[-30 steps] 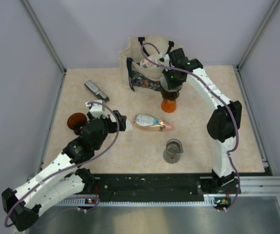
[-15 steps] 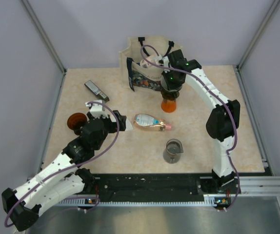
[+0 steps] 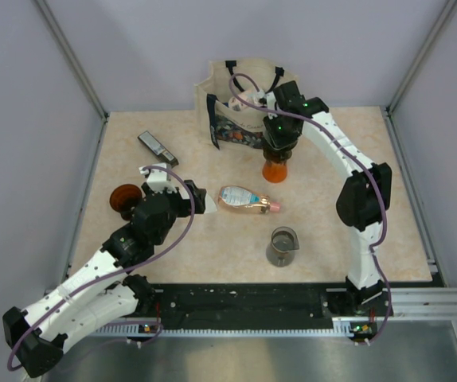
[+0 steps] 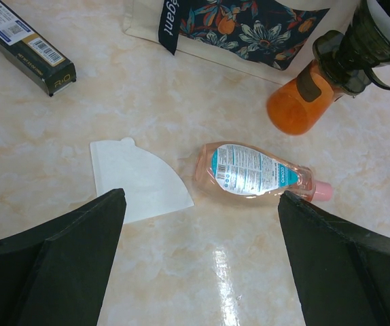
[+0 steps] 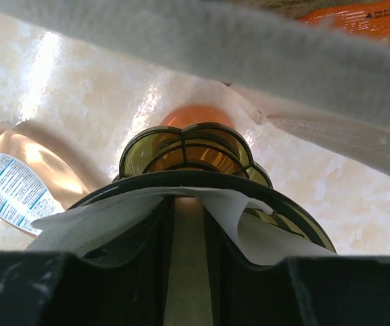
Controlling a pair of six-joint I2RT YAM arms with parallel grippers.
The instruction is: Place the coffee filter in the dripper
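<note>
In the top view the right arm's wrist has barely moved over the last second, staying poised over the dark olive-tinted ribbed plastic dripper [image 3: 279, 156] that sits on the orange translucent vessel [image 3: 275, 172] at upper centre; nothing on the beige marbled table top [image 3: 332, 207] has shifted. The right gripper [image 5: 185, 224] looks straight down into the dripper's mouth. Its two dark fingers are only a narrow way apart, and the white paper coffee filter [image 5: 249, 227] is draped inside and across the dark rim, one flap running out to the lower left of the frame. The paper passes right at the fingertips, so I cannot tell whether it is still pinched or already free. My reading is that the filter is in the dripper but loose and lopsided, not yet pressed against the ribbed wall. The placement seems nearly done, and what remains is a clean let-go and withdrawal that does not drag the paper back out. The left gripper [image 4: 200, 204] has stayed put at the left of the top view, fingers spread wide with nothing between them. It hangs above a second flat white fan-shaped filter paper [image 4: 137, 180] lying on the table just beside the peach-coloured clear plastic bottle [image 4: 253, 173] on its side, well apart from the dripper.
</note>
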